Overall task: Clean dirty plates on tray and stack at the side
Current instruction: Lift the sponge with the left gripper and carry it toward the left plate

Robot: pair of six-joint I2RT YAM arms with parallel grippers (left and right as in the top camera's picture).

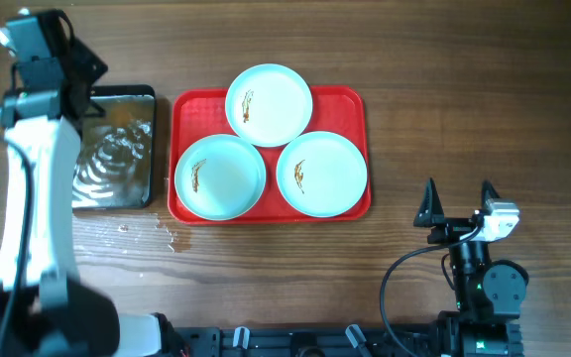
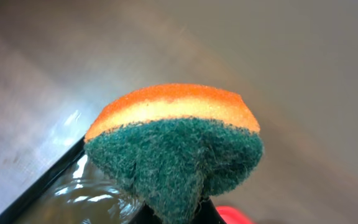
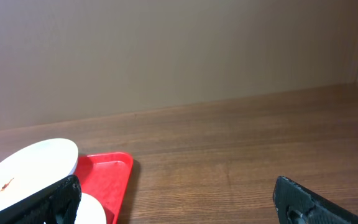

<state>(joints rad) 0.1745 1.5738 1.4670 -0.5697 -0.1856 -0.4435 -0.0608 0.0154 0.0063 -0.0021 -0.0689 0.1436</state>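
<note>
Orange foam over coarse green scouring fibre: the sponge [image 2: 176, 140] is pinched at its lower edge by the left gripper [image 2: 178, 211], fingers clamped hard enough to fold the green face into a crease. It hangs above the far rim of the dark metal pan [image 1: 114, 149], which holds rippled, glinting water. Judgement: it is there for wetting or draining before any wiping starts. A few wet drops [image 1: 167, 233] sit on the wooden table [image 1: 444, 79] between pan and tray.

The tray [image 1: 181, 119], glossy red plastic with rounded corners and a low rim, lies just right of the pan. It carries all three plates in a triangle: lower-left plate [image 1: 219, 176], top plate [image 1: 269, 104], lower-right plate [image 1: 322, 174]. They are smooth, round, shallow and faintly bluish white, with edges touching or overlapping. Each shows a thin brown-orange smear, so none reads as cleaned and nothing is stacked aside.

The right gripper [image 1: 458, 188] waits well apart from the tray at the near right. Its pointed black fingers are spread with nothing between them, probably to lift plates once wiped.
</note>
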